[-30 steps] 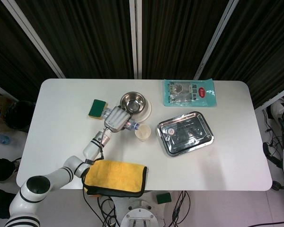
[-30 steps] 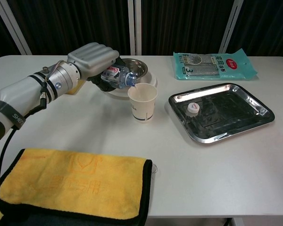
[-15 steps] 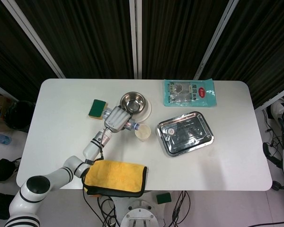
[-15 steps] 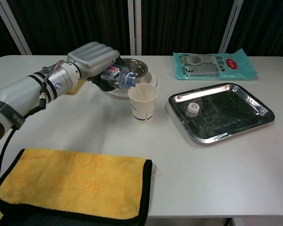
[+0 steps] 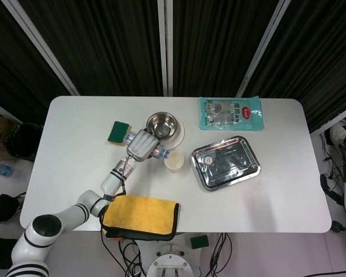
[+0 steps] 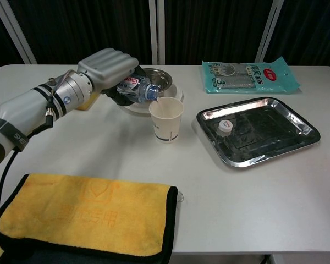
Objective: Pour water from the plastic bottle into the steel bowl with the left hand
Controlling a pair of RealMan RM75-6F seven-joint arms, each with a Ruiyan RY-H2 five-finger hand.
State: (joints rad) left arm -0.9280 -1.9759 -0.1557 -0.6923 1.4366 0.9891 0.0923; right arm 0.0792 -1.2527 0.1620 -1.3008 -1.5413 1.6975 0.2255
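Note:
My left hand (image 6: 107, 69) (image 5: 140, 145) grips a small clear plastic bottle (image 6: 136, 88) (image 5: 160, 153) with a red label, tipped on its side. Its open neck points right, just over the rim of a white paper cup (image 6: 166, 119) (image 5: 174, 161). The steel bowl (image 6: 158, 78) (image 5: 162, 123) sits on a white plate (image 6: 174, 95) right behind the hand and bottle, partly hidden by them in the chest view. The right hand shows in neither view.
A steel tray (image 6: 293, 121) (image 5: 247, 170) at right holds the white bottle cap (image 6: 225, 126). A teal wipes packet (image 6: 249, 75) lies behind it. A green sponge (image 5: 119, 133) sits left of the bowl. A yellow folded cloth (image 6: 85, 215) covers the near left edge.
The left hand and bottle have stayed put; nothing has visibly changed.

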